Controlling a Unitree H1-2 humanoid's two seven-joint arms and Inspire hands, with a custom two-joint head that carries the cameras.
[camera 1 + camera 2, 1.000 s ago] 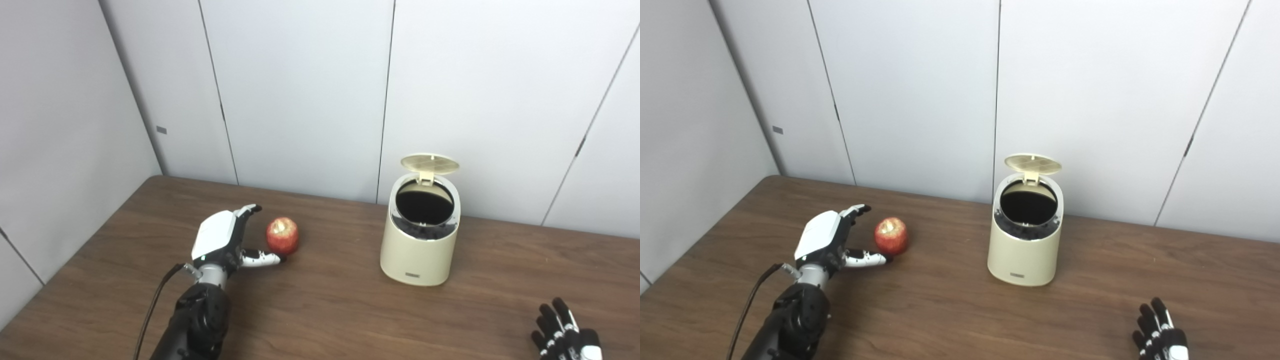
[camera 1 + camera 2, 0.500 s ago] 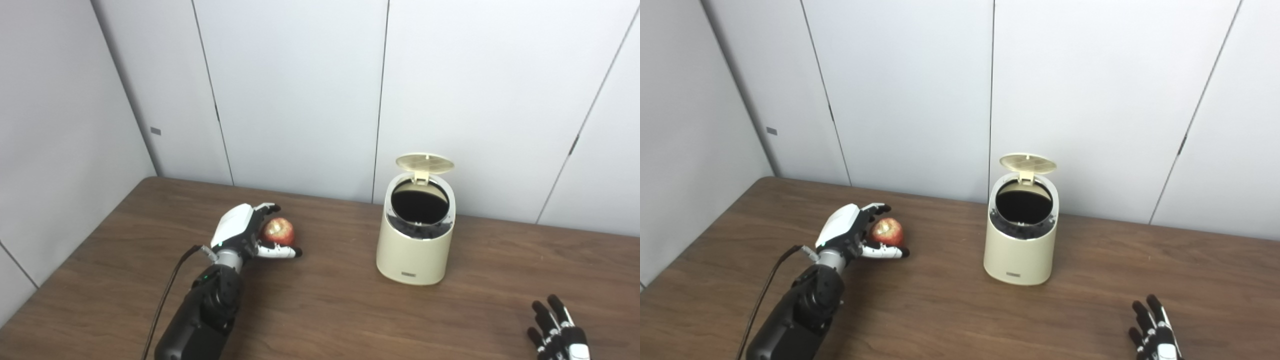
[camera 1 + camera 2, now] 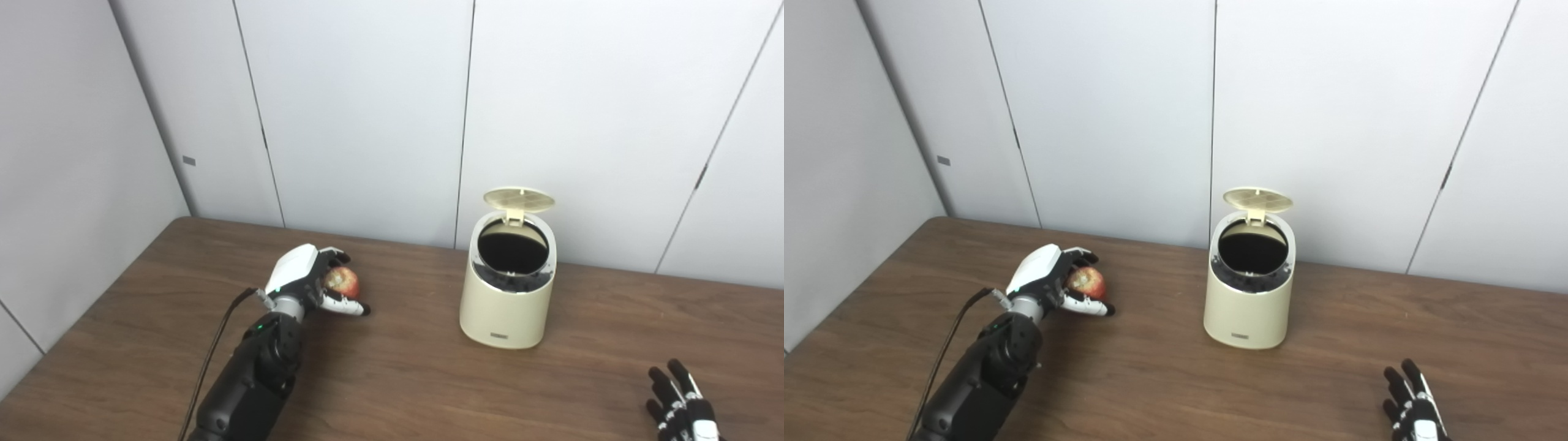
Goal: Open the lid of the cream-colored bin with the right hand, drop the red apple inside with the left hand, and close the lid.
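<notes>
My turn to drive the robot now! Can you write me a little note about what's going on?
Left hand: fingers closing around the red apple, low over the table, left of the bin.
Right hand: open, empty, at the table's near right edge.
Cream-colored bin: upright, lid flipped up.
Done: lid opened.
Left: grasp apple, carry it over the bin, drop it in, close the lid.

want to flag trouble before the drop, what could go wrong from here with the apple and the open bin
1. The left robot hand is closing around the red apple from one side, much of it bare; it may slip on lifting.
2. The cream-colored bin has a narrow mouth, so an off-centre release could bounce off the rim.
3. The lid stands up behind the opening; a high approach could knock it shut. The right robot hand waits far off.
</notes>
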